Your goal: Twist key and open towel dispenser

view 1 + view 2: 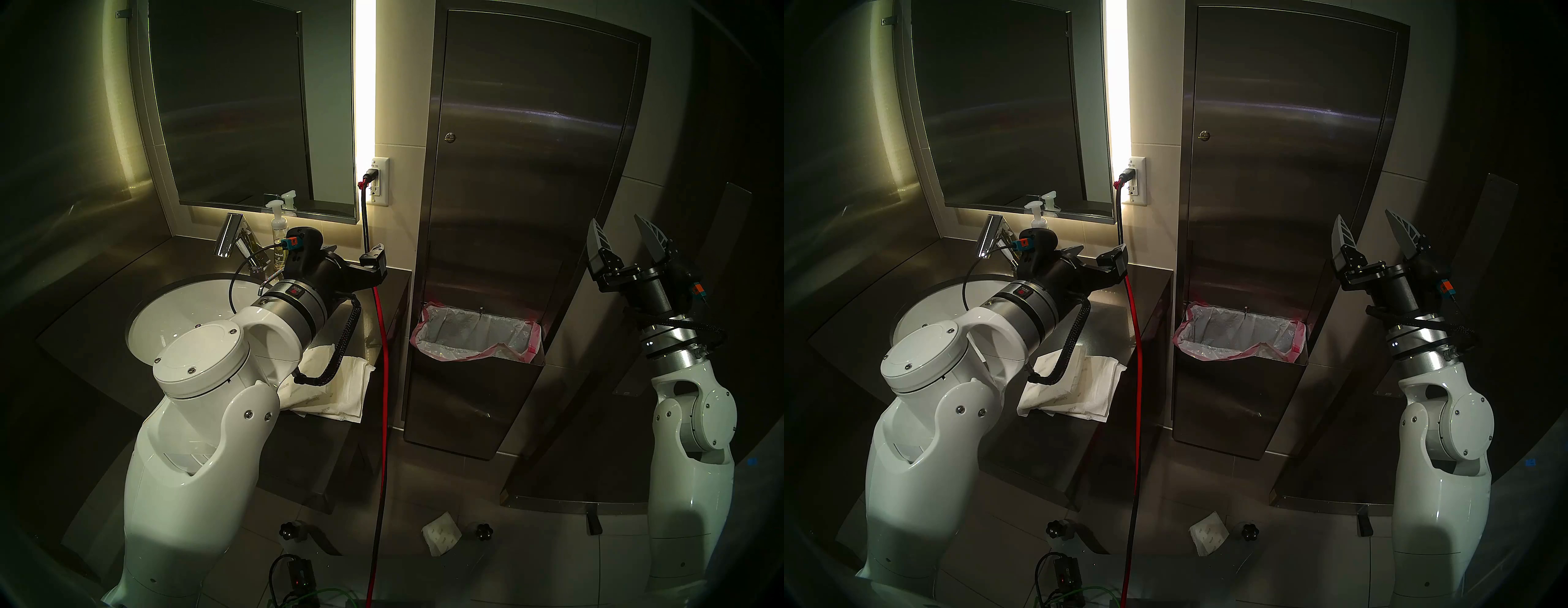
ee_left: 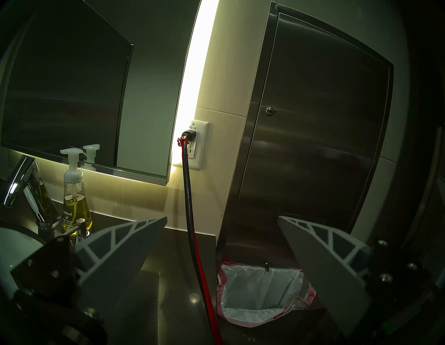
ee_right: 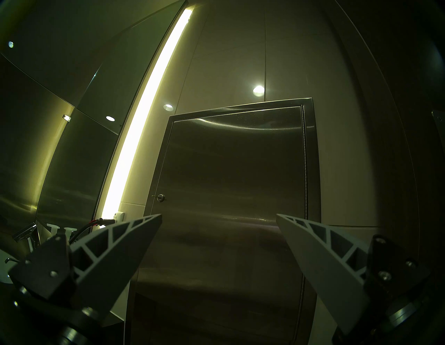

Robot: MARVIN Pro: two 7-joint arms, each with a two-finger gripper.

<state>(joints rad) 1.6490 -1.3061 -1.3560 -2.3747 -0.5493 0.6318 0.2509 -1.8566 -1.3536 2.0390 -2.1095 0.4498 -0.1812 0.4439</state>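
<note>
While the towel dispenser [image 1: 530, 140] door sits closed | key [image 2: 270, 111] unturned in lock | left gripper [image 2: 221, 219] and right gripper [image 1: 617, 237] jaws wide, empty, well apart from it | everything left

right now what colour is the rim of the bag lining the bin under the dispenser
Pink-red, around a clear whitish bag; it shows best in the left wrist view.

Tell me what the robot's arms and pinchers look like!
Both arms have glossy white rounded shells, then silver and black wrist rings. Each wrist wears a braided black cable and a small orange-and-teal plug. The left gripper and right gripper have pointed grey fingers with triangle-shaped holes, bolted to black mounts.
</note>
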